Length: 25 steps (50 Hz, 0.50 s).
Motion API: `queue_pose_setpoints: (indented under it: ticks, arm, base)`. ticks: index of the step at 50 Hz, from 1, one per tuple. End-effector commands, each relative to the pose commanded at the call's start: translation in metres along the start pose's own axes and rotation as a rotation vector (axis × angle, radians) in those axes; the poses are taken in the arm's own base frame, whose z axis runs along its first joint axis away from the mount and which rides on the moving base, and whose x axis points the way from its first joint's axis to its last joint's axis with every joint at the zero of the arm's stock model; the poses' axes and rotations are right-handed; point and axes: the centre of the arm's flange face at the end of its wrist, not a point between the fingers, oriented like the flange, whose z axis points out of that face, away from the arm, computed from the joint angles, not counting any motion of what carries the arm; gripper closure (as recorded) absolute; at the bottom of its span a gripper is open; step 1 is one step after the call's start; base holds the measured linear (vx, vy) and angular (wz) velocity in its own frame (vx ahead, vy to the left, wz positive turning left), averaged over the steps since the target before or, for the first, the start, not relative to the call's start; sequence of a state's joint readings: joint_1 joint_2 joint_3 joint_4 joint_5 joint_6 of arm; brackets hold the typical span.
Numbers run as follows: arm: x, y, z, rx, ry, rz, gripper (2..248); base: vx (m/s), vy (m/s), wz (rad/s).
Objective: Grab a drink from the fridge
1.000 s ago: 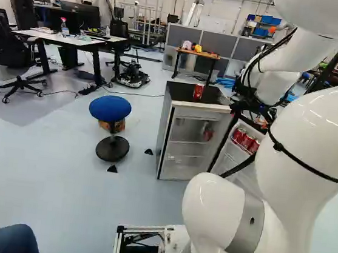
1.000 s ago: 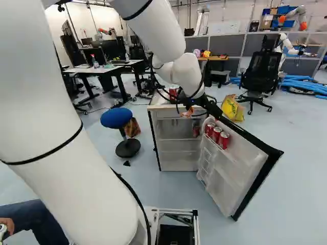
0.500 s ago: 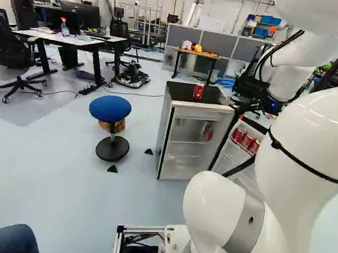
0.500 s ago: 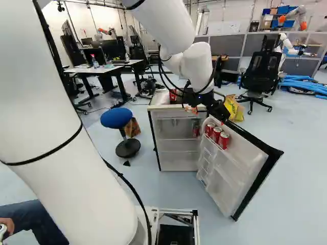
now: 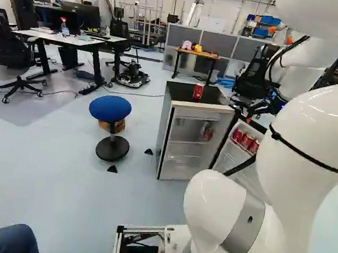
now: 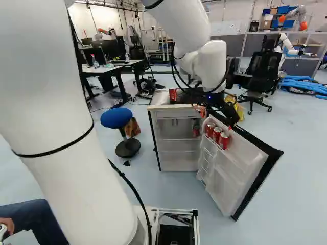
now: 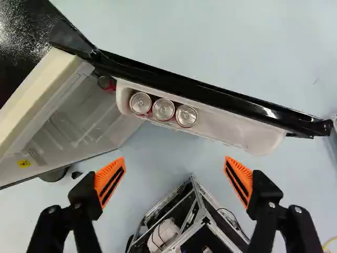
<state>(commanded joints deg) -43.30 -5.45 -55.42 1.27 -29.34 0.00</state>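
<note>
Lining up seems the step in hand: the gripper [image 7: 175, 158], wide open and empty, faces down near three cans [image 7: 164, 109] in the right-hand fridge door [image 6: 232, 176], and must next centre over one, then descend.

A robotics lab is indicated by another robot [image 6: 287, 45], grey partitions [image 5: 218, 43], monitors [image 6: 111, 48] and a wheeled office chair [image 6: 259, 69].

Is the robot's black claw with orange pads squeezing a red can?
No, the orange-padded black gripper stands wide open, and the three red metal cans sit ahead of it in the white plastic door shelf.
</note>
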Motion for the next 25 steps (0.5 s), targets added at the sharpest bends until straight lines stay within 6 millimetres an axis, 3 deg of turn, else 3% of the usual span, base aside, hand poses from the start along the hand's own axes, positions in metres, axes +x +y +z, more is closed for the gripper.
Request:
queue_pose_setpoints:
  ticks: [25]
  arm:
    - [0.041,0.025,0.015,-0.017,0.01,0.045,3]
  base:
    - [0.0,0.0,0.0]
